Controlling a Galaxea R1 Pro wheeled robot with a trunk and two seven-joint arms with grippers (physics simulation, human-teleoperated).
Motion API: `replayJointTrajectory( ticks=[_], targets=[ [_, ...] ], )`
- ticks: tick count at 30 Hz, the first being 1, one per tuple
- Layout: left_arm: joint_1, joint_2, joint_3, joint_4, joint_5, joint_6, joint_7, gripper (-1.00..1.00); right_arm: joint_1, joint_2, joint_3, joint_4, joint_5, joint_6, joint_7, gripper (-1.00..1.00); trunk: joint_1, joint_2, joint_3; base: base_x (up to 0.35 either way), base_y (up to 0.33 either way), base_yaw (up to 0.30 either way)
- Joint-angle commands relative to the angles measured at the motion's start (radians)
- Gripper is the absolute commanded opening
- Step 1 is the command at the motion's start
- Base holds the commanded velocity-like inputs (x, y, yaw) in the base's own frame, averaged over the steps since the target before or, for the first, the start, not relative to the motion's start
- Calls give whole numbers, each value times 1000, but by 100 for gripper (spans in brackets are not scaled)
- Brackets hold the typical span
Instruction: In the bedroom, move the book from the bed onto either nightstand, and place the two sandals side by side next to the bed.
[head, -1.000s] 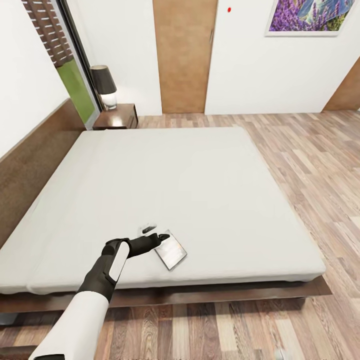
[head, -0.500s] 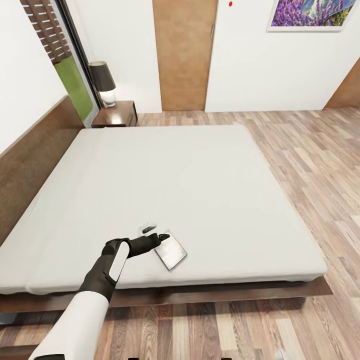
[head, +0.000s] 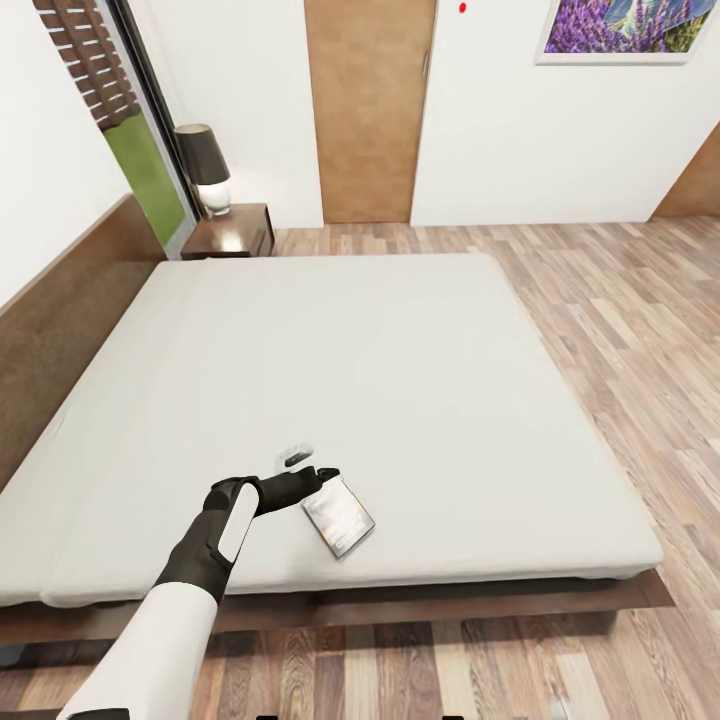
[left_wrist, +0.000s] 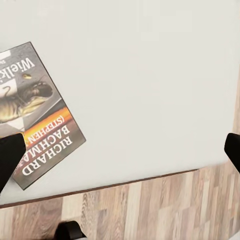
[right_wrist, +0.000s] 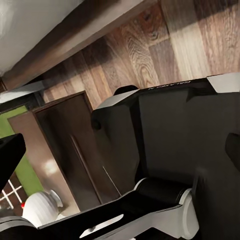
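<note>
Book (head: 338, 515) is lying flat on the white mattress of the bed (head: 400, 360), close to the near edge, cover up; the left wrist view is showing it (left_wrist: 37, 115) with the orange-and-black band and title text readable. Left gripper (head: 312, 467) is reaching in from the near side with one fingertip at the book's near corner and the other off over bare mattress, jaws spread wide, gripping nothing. The wrist view is showing both dark fingertips far apart at the frame edges, one overlapping the book's corner; can't tell if it's actually touching. My read: it's lining up to straddle or slide the thin paperback, since a flat book on a soft mattress is giving no edge to pinch from above; dragging it toward the mattress edge would probably expose one. Nightstand (head: 232, 232) is standing at the far corner by the headboard, carrying a lamp (head: 205, 166), well apart from the book, so the base will likely be driving around the bed. Right gripper (right_wrist: 120, 150) is parked low, its camera looking at the robot's own body, wood floor (right_wrist: 170, 45) and a dark cabinet (right_wrist: 75, 150); fingertips sit at opposite frame edges, so released and empty. No containers in play.
</note>
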Motion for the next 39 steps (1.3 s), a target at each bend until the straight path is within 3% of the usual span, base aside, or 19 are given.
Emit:
replayJointTrajectory(
  ticks=[1,18,39],
  targets=[
    [-1,-1,5,-1,-1,7,-4,100,-1,0,-9,-1,10,6,5,100,1,-2,-1,240,0,0],
    [-1,-1,5,-2,1,9,-4,100,-1,0,-9,-1,10,6,5,100,1,-2,-1,40,0,0],
    [-1,-1,5,-2,1,9,-3,100,-1,0,-8,-1,11,6,5,100,81,-149,-67,0,0,0]
  ],
)
